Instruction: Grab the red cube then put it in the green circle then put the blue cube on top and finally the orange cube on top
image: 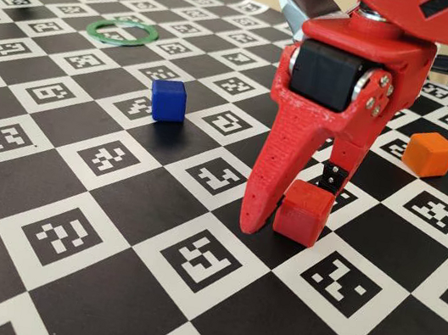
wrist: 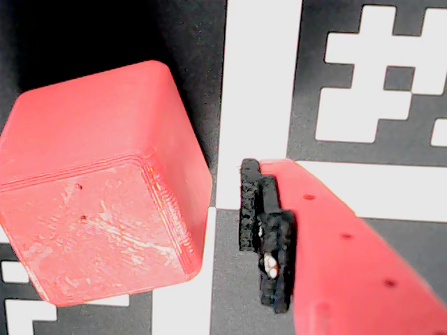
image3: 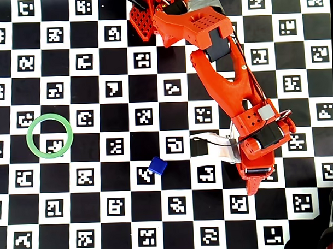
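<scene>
Claw (image: 291,217) down at the worktop (image: 116,193), jaws apart, nothing clamped. Fixed view: the long red finger tip touches the board just left of the small matte red plastic cube (image: 302,212); the shorter finger with a black pad stands behind and right of the cube. Cube sits between them on the board. Wrist view: the cube (wrist: 105,185) lies left of the black-padded finger (wrist: 269,237), a narrow strip of board showing between the two, not touching. Judgement: closing should take it; the cube looks slightly turned against the pad, so it may twist.

Outward: small matte deep-blue plastic cube (image: 168,100) well to the left in the fixed view, bright-orange plastic cube (image: 430,154) to the right, thin flat green ring (image: 124,32) far left, empty.

Writing: none readable; the board carries only black-and-white square marker patterns.
</scene>
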You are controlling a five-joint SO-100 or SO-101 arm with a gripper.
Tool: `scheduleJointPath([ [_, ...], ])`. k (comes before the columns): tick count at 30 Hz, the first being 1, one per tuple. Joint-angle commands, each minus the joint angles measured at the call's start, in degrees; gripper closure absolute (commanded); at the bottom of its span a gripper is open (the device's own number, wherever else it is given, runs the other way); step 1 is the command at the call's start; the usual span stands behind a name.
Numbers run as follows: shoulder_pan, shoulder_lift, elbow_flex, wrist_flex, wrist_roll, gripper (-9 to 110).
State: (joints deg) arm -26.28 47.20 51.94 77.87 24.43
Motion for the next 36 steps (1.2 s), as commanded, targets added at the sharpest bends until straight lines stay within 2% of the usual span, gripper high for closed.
scheduleJointPath([
  [1,0.09,1.23,-4.31,-0.35,-1.23,57],
  [36,1.05,1.23,-2.72,-1.76,-22.76,58],
])
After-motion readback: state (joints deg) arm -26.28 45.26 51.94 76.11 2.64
